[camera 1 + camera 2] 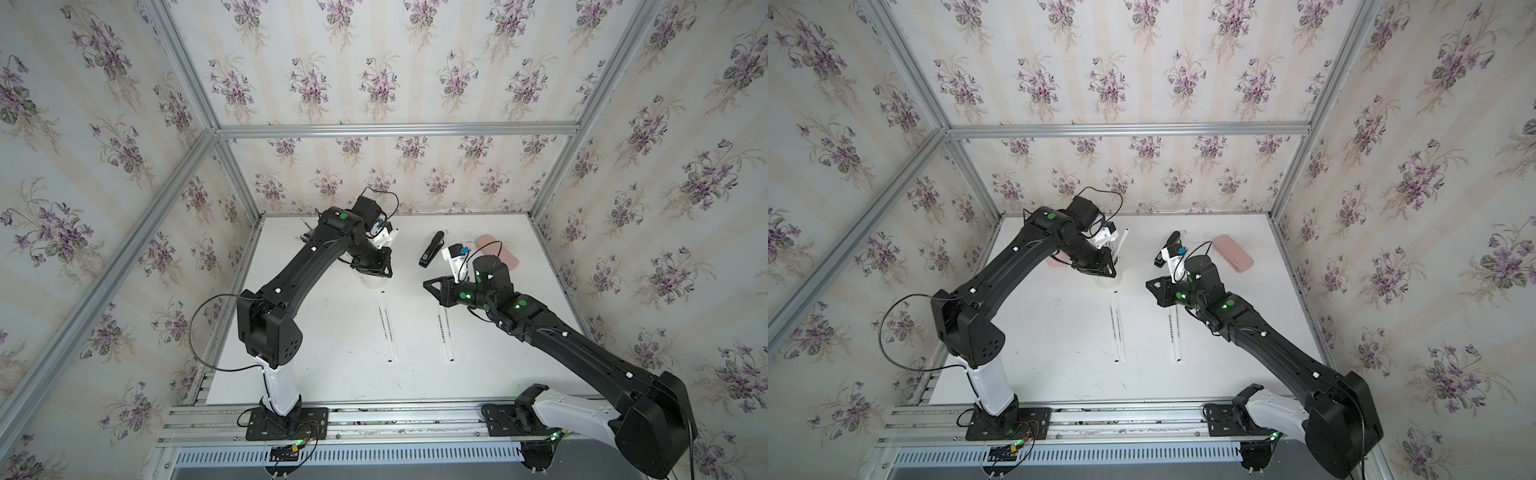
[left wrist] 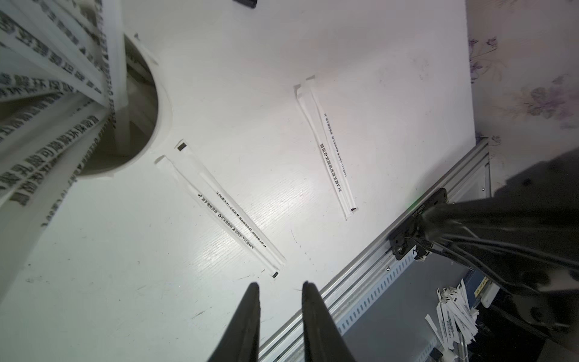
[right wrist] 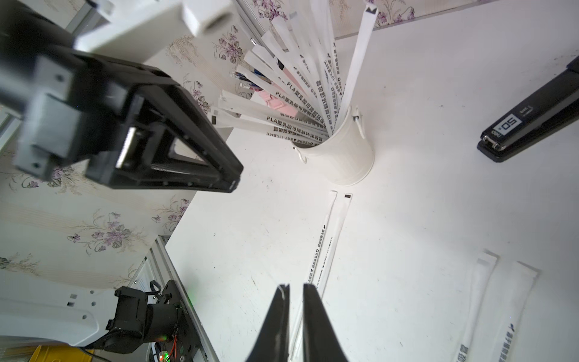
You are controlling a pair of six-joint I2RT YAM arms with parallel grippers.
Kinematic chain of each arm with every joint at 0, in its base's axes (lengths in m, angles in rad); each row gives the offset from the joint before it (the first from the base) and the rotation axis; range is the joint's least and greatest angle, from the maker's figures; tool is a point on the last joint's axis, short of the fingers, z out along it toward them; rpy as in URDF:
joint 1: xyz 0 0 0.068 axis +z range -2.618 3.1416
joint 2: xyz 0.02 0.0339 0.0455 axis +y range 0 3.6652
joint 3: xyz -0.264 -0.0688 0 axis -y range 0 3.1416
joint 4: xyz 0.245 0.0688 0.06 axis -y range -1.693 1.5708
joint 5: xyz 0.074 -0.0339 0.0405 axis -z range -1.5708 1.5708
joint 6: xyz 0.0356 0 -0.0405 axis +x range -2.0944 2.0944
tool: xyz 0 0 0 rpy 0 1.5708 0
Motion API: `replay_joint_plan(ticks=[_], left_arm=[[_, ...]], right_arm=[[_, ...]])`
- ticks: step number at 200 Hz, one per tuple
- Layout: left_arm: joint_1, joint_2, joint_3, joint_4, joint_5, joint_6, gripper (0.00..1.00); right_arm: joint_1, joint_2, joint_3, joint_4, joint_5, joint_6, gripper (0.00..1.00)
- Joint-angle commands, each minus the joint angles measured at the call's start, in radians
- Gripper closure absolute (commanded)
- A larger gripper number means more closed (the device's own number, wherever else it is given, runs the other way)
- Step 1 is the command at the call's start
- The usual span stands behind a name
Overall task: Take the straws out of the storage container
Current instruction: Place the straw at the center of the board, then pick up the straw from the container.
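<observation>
The white storage container stands at the middle back of the table, with several paper-wrapped straws fanning out of it. Two straws lie side by side just in front of it. Another two straws lie to their right. My left gripper hangs beside the container's rim, open and empty. My right gripper hovers to the container's right, its jaws a narrow gap apart, holding nothing.
A black stapler and a pink case lie at the back right. A pink pen cup stands behind the left arm. The table's front rail runs along the near edge. Loose straws lie below it.
</observation>
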Motion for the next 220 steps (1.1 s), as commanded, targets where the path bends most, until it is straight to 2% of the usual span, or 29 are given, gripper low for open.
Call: replay_joint_plan(ticks=[1, 28, 43, 60, 99, 136, 220], left_arm=[[0.002, -0.067, 0.027, 0.060, 0.009, 0.094, 0.74], [0.002, -0.228, -0.070, 0.238, -0.063, 0.198, 0.73], [0.004, -0.334, -0.195, 0.365, -0.136, 0.245, 0.62], [0.006, -0.440, -0.327, 0.480, -0.217, 0.270, 0.59], [0.018, -0.541, -0.514, 0.613, -0.284, 0.283, 0.56], [0.022, -0.546, -0.513, 0.584, -0.284, 0.280, 0.56], [0.023, -0.590, -0.533, 0.592, -0.296, 0.280, 0.53]], right_arm=[[0.004, 0.047, 0.032, 0.082, 0.042, 0.002, 0.84], [0.024, 0.178, 0.097, 0.170, 0.081, -0.011, 0.82], [0.037, 0.271, 0.150, 0.215, 0.110, -0.026, 0.80], [0.043, 0.386, 0.229, 0.240, 0.129, -0.026, 0.78], [0.043, 0.593, 0.410, 0.235, 0.183, 0.002, 0.74], [0.044, 0.705, 0.503, 0.234, 0.181, 0.040, 0.70], [0.043, 0.823, 0.592, 0.248, 0.156, 0.100, 0.69]])
